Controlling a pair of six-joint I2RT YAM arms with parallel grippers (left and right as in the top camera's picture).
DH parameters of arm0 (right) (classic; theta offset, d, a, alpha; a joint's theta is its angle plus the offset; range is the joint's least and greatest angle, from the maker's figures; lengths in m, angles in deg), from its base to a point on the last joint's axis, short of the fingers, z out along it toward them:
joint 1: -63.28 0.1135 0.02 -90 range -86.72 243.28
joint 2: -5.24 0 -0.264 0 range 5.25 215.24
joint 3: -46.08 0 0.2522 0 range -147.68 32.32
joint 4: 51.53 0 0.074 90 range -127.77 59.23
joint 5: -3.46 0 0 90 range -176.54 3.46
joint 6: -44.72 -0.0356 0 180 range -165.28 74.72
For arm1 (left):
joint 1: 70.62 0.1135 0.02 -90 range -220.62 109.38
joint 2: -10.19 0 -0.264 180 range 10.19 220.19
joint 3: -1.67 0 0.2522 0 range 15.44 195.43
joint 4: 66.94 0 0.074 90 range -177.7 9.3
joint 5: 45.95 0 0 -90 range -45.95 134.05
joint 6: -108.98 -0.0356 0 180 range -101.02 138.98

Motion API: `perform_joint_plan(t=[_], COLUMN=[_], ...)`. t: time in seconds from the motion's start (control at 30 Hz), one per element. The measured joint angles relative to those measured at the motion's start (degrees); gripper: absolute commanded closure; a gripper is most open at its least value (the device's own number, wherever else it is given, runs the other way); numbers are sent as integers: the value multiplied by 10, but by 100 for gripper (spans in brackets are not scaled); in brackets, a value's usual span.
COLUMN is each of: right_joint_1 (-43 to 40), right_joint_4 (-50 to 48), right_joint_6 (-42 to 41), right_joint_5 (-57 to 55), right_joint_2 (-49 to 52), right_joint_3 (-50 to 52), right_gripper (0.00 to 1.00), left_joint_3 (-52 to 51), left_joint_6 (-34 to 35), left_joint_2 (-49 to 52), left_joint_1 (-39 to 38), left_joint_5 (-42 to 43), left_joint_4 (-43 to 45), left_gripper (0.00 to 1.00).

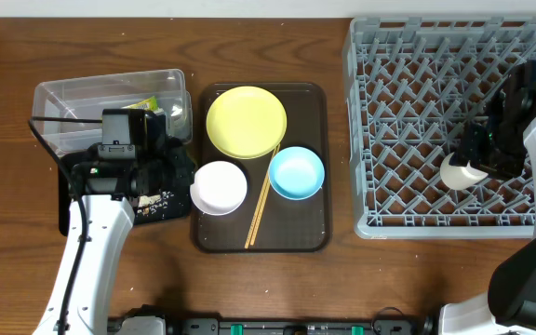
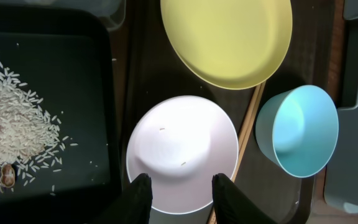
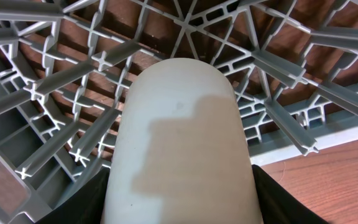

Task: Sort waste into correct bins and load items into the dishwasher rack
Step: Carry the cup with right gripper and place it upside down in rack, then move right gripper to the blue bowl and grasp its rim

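Robot lab, mock kitchen: robot arm (image 1: 89, 244) at wood table (image 1: 249, 37) w/ dishwasher rack (image 1: 354, 130), brown tray (image 1: 305, 225).

rice (image 2: 14, 134) in tray (image 2: 73, 62); cup (image 1: 461, 173) over rack (image 1: 435, 226)

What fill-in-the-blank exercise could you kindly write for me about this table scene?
1. The right gripper holds a pale ____ over the grey rack.
2. The rice lies in the ____ tray.
3. The chopsticks lie between the white bowl and the ____ bowl.
Missing words: cup; black; blue.
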Motion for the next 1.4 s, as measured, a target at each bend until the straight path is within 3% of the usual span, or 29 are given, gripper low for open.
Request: perform_joint_plan(t=[0.57,0.87,0.9,1.0,1.07,1.23,1.4], right_joint_1=[0,0,0,0,0,0,0], right_joint_4=[17,-61,-68,-77,-82,-83,-73], right_joint_6=[13,13,13,13,14,15,15], right_joint_5=[-28,-34,-33,-33,-32,-27,-14], right_joint_2=[0,0,0,0,0,0,0], right_joint_3=[-35,61,70,82,82,82,81], right_gripper=[99,99,97,55,39,29,27], left_joint_3=[0,0,0,0,0,0,0], left_joint_6=[0,0,0,0,-2,-1,-2], left_joint_2=[0,0,0,0,0,0,0], left_joint_1=[0,0,0,0,0,0,0], left_joint_5=[0,0,0,0,0,0,0], left_joint_4=[-1,-2,-2,-2,-2,-2,-7], left_gripper=[65,65,65,64,57,51,48])
